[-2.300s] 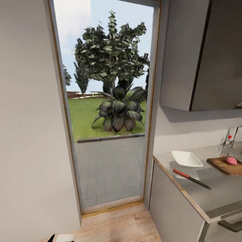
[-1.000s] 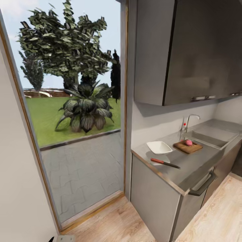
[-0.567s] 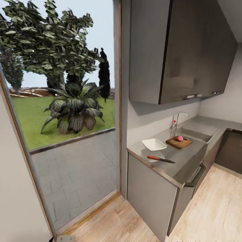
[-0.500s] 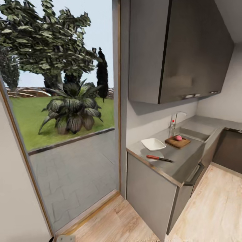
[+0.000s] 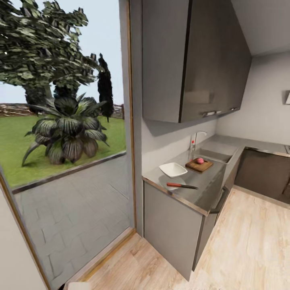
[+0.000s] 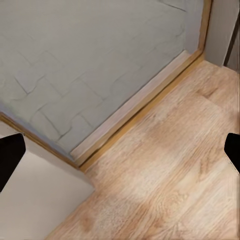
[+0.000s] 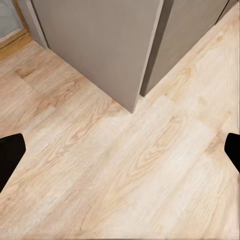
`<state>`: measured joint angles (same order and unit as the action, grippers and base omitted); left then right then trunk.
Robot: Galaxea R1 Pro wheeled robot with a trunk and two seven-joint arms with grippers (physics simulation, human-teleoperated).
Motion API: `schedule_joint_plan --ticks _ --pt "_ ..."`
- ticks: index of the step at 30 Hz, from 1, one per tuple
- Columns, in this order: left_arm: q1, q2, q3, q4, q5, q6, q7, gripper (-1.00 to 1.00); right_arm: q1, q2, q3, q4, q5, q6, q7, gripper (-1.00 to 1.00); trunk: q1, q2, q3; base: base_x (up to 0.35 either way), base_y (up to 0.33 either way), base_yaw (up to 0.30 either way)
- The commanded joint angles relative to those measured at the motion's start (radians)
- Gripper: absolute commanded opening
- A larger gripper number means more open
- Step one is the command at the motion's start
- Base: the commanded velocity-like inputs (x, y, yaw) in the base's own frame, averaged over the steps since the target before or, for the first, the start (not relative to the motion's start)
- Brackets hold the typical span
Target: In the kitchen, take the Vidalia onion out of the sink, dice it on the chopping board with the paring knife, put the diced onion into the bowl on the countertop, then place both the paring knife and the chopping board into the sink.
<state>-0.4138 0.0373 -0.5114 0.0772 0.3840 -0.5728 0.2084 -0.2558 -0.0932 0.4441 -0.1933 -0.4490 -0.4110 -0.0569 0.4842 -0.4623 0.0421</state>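
Left end effector [image 6: 120, 150]: fingers spread, empty, above the wood floor [image 6: 165, 165].
Bowl [image 5: 172, 169]: on counter [image 5: 201, 193].
Paring knife [image 5: 181, 186]: at bowl's 5 o'clock.
Vidalia onion [image 5: 199, 160]: on chopping board [image 5: 199, 165], bowl's 2 o'clock.
Sink [image 5: 212, 155]: beyond board.
Right end effector [image 7: 120, 150]: spread, empty.
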Motion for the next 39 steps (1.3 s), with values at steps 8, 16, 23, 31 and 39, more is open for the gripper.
schedule_joint_plan --ticks 8,16,23,31,39 --pt "-0.001 -0.001 -0.009 0.003 0.004 -0.003 0.003 1.00 0.000 0.000 0.008 0.000 -0.004 -0.002 -0.006 1.00 0.000 -0.001 -0.005 0.000 0.004 -0.265" --pt "0.000 -0.001 -0.008 0.003 0.004 -0.002 0.003 1.00 0.000 0.000 0.008 0.000 -0.004 -0.002 -0.006 1.00 0.000 -0.001 -0.009 0.000 0.000 -0.265" --pt "0.000 -0.001 -0.008 0.003 0.004 -0.002 0.002 1.00 0.000 0.000 0.008 0.000 -0.004 -0.002 -0.006 1.00 0.000 -0.001 -0.013 0.000 0.076 -0.265" --pt "0.000 -0.001 -0.008 0.003 0.004 -0.002 0.003 1.00 0.000 0.000 0.008 0.000 -0.004 -0.002 -0.006 1.00 0.000 -0.001 -0.018 0.000 0.249 -0.265" --pt "0.000 -0.001 -0.008 0.003 0.004 -0.002 0.003 1.00 0.000 0.000 0.008 0.000 -0.004 -0.002 -0.006 1.00 0.000 -0.001 -0.022 0.052 0.270 -0.258"
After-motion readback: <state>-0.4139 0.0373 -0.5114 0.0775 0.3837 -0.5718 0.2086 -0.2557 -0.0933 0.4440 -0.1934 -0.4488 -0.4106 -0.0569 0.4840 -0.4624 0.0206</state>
